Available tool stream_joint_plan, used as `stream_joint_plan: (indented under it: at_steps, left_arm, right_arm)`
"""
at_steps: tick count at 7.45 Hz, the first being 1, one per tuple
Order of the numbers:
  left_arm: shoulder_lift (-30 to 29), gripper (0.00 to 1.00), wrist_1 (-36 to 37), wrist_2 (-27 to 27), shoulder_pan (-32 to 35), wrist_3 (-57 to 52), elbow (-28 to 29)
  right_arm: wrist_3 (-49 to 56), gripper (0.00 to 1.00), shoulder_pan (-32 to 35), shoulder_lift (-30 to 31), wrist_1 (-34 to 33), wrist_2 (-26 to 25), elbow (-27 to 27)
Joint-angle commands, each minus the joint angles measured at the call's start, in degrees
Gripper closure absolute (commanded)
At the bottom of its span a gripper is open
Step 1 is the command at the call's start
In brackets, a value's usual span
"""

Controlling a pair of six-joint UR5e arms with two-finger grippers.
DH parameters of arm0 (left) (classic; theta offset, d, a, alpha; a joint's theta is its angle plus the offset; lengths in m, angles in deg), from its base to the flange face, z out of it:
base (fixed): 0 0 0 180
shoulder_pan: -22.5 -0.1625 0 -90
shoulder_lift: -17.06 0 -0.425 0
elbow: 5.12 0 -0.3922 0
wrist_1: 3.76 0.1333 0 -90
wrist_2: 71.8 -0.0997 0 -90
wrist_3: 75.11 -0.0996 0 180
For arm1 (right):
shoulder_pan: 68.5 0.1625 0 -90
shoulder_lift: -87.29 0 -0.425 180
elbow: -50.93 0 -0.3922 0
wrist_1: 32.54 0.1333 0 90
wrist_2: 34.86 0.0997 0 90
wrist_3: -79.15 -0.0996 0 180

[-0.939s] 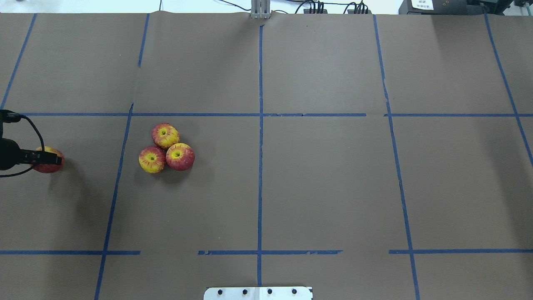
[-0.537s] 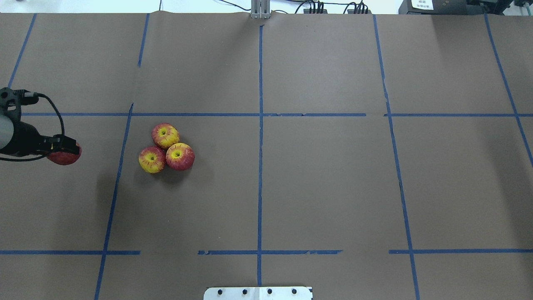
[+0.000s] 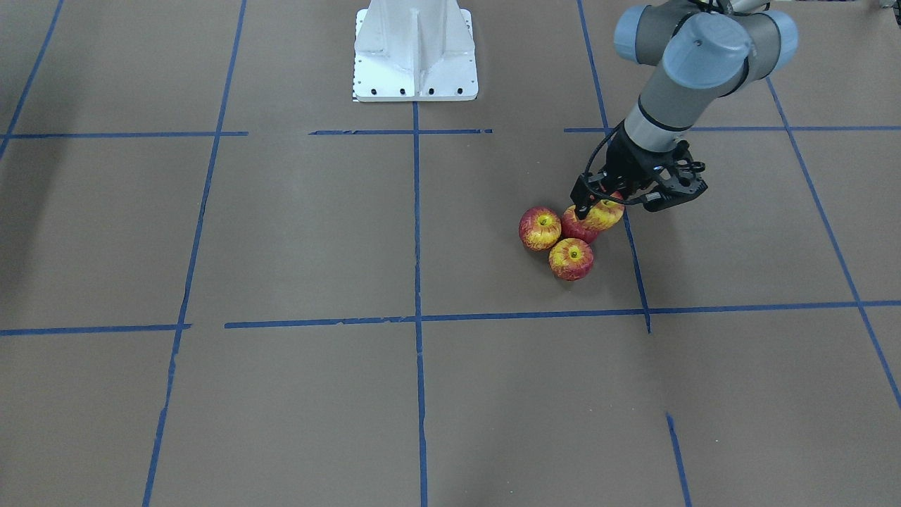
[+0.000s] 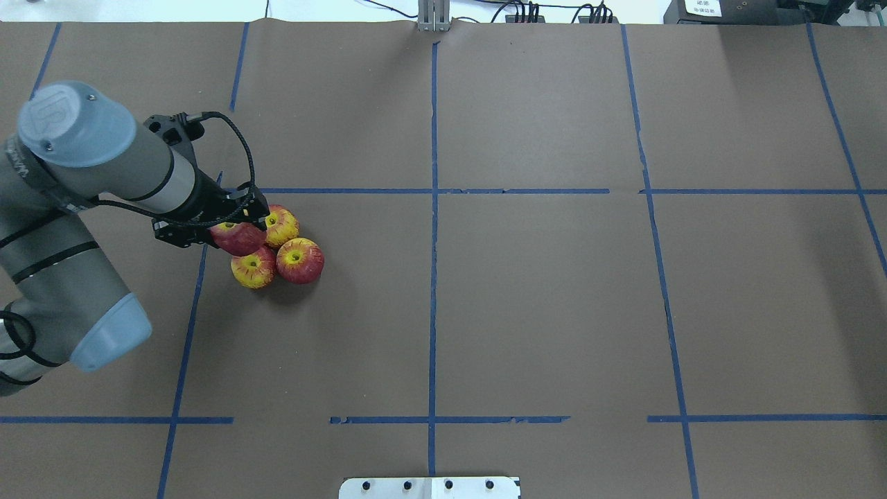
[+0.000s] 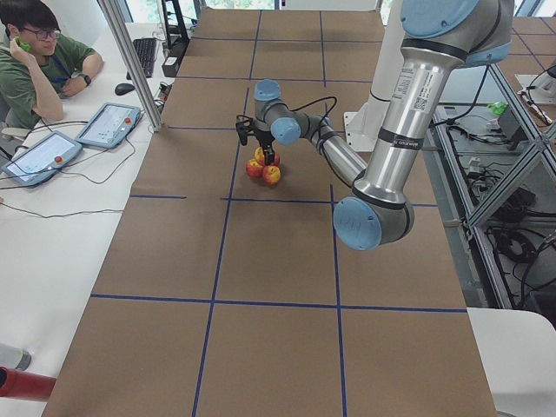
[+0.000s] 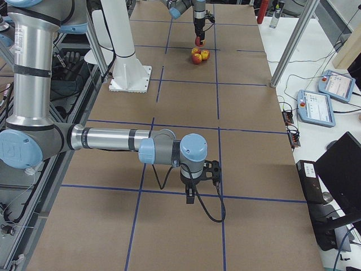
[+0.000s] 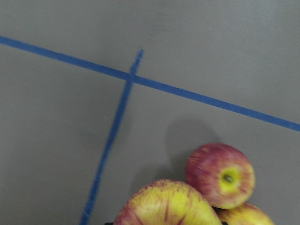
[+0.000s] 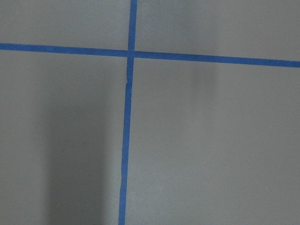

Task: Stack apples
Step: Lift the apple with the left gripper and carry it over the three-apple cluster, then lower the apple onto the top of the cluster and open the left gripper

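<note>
From 9 o'clock your left arm angles down, its left end effector (image 4: 241, 229) clamped on the fourth apple (image 4: 238, 238) above the three apples (image 4: 299, 260) clustered on the counter (image 4: 554, 312). You cannot tell whether the right end effector (image 6: 190, 199) is apart or together.

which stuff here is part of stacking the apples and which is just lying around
In the job: red-and-yellow glossy toy apple gripped in the left hand; three matching apples clustered on the brown paper.
Lying about: grey tablet-style pendants on the side table; black keyboard; white metal base mount.
</note>
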Motion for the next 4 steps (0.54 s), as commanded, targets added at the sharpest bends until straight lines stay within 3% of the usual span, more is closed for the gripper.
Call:
stream_joint_plan:
  at_steps: [1,4]
  left_arm:
    - [-1.7,0.93,-0.4,-1.7,-1.5,4.4,2.1]
    - [-2.1,0.92,-0.4,-1.9,-1.6,5.8,2.5]
  right_arm:
    - [0.0,0.0,0.0,0.0,0.0,0.0,0.0]
    - [0.0,0.0,0.0,0.0,0.0,0.0,0.0]
